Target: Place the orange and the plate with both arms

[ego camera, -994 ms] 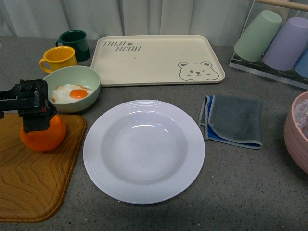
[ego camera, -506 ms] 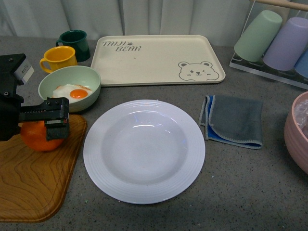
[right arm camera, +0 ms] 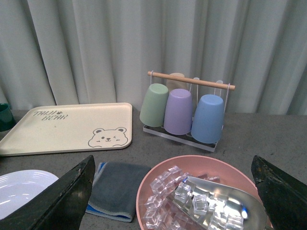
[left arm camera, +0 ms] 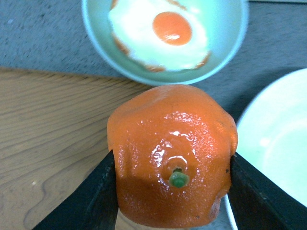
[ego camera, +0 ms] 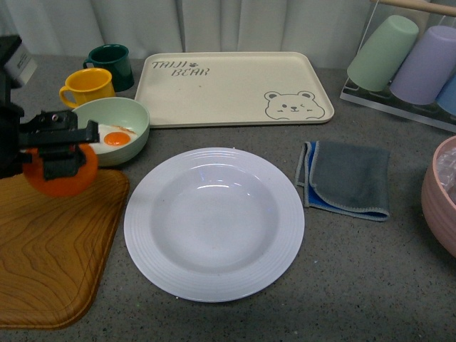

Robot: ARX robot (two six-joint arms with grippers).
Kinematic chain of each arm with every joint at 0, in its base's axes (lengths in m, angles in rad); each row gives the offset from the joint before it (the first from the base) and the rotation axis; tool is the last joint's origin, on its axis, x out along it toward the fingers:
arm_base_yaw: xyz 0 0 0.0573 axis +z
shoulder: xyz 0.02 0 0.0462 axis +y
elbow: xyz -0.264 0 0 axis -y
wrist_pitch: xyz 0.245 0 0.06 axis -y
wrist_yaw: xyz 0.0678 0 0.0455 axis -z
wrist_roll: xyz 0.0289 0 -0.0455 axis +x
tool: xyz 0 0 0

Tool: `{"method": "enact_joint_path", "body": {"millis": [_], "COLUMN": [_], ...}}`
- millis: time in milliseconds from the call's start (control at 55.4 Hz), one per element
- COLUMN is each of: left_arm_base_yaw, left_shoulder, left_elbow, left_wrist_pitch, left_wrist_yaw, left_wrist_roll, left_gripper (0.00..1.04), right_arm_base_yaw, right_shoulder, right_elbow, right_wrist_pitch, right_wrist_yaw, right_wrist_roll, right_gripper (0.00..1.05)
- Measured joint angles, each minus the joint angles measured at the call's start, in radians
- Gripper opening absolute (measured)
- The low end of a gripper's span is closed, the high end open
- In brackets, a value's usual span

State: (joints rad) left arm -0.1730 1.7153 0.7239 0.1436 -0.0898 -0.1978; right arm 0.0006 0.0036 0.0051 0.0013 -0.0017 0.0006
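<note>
My left gripper (ego camera: 60, 160) is shut on the orange (ego camera: 80, 174) and holds it lifted above the far right corner of the wooden board (ego camera: 50, 249). In the left wrist view the orange (left arm camera: 172, 153) sits between the two black fingers (left arm camera: 86, 201), green stem spot facing the camera. The white plate (ego camera: 214, 222) lies in the middle of the table, to the right of the orange; its rim shows in the left wrist view (left arm camera: 273, 143) and the right wrist view (right arm camera: 19, 189). My right gripper (right arm camera: 172, 211) is open and empty above the pink bowl; it is out of the front view.
A pale green bowl (ego camera: 132, 117) with a fried egg stands just behind the orange. Yellow mug (ego camera: 87, 87), dark green mug (ego camera: 110, 64), beige bear tray (ego camera: 231, 87), grey cloth (ego camera: 348, 177), cup rack (ego camera: 399, 60), pink bowl of ice cubes with a metal scoop (right arm camera: 201, 201).
My left gripper has lifted the orange off the wooden board and carried it up and slightly right, towards the green bowl. The plate has not moved.
</note>
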Motion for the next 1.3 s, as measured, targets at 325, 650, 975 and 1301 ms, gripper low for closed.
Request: {"method": "enact_joint_path", "body": {"millis": [325,650,975,1301], "left_arm_base_yaw": [-0.317,-0.421,-0.393,-0.389], "left_shoulder": [0.013,0.189,0.254,0.192], "left_elbow": [0.033,0.102,0.114,0.074], "left_wrist_pitch": [0.011,0.065,0.087,0.093], "left_wrist_yaw": [-0.059,-0.109,-0.129,-0.136], "left_wrist_roll": [-0.038,-0.060,-0.046,-0.037], "left_gripper": [0.52,0.52,0.64,0.97], "right_arm_base_yaw": [0.000,0.000,0.000,0.000], "right_shoulder": [0.000,0.000,0.000,0.000], "right_elbow": [0.000,0.000,0.000,0.000], "right_wrist_pitch": [0.000,0.000,0.000,0.000], "right_wrist_yaw": [0.000,0.000,0.000,0.000], "right_wrist_roll": [0.000,0.000,0.000,0.000], "right_gripper": [0.95,0.95,0.95,0.95]}}
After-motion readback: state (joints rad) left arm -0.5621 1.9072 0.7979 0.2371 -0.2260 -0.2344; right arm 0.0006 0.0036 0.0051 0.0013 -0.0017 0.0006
